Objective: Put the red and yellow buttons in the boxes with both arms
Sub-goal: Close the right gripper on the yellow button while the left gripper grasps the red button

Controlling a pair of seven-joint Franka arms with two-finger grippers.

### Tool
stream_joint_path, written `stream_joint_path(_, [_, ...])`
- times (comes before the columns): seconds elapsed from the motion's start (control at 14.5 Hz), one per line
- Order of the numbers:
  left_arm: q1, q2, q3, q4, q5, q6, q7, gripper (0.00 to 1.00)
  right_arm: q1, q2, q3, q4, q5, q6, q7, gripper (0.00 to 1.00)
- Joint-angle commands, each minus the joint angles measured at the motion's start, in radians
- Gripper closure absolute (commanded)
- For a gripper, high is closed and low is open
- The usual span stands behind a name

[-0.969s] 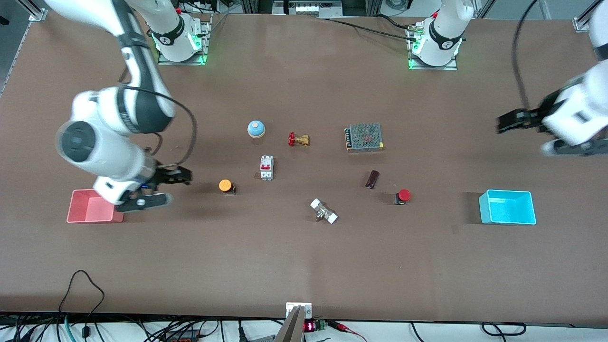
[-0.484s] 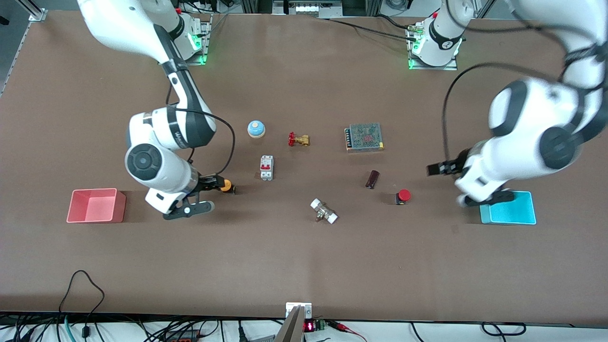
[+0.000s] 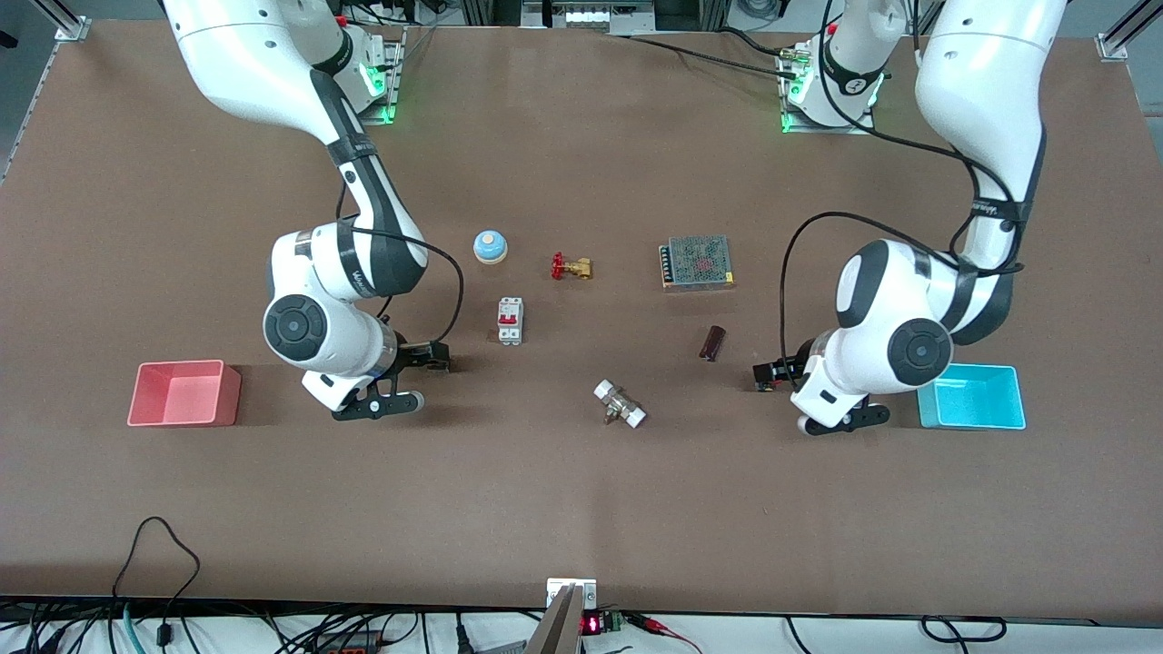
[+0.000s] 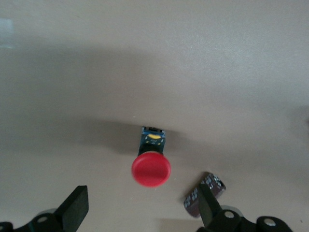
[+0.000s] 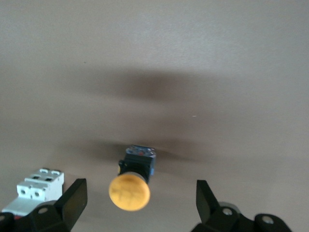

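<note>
The orange-yellow button stands on its black base on the table. My right gripper is open and empty, with one finger on each side of the cap and clear of it. In the front view the right gripper covers that button. The red button stands on the table, and my left gripper is open and empty well above its cap. In the front view the left gripper hides it. The pink-red box and the cyan box sit empty at the two ends of the table.
A white circuit breaker stands close to the yellow button. A dark cylinder lies close to the red button and below one left finger. A blue-white bell, a red-handled valve, a metal power supply and a white-ended fitting lie mid-table.
The right gripper moved from beside the pink-red box to over the yellow button. The left gripper swung in from the left arm's end of the table, past the cyan box, to the red button.
</note>
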Motion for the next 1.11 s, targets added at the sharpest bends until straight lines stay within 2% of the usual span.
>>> stream_joint_path(0.0, [-0.016,0.005,0.005,-0.017,-0.015,0.027,-0.012,0.00,0.031,0.034,-0.003,0.025,0.016,0.010,0.051,0.00])
stream_joint_path(0.21, [-0.024,0.028,0.005,-0.018,-0.015,0.062,-0.011,0.01,0.032,0.057,-0.005,0.023,0.017,0.017,0.053,0.00])
stream_joint_path(0.48, [-0.030,0.034,0.006,-0.034,-0.006,0.063,-0.011,0.17,0.031,0.071,-0.005,0.013,0.017,0.030,0.051,0.00])
stream_joint_path(0.9, [-0.030,0.039,0.008,-0.031,-0.003,0.062,-0.011,0.47,0.025,0.083,-0.005,-0.014,0.017,0.018,0.053,0.00])
stream_joint_path(1.04, [-0.030,0.039,0.009,-0.028,-0.003,0.062,-0.009,0.53,0.025,0.083,-0.005,-0.015,0.017,0.014,0.053,0.00])
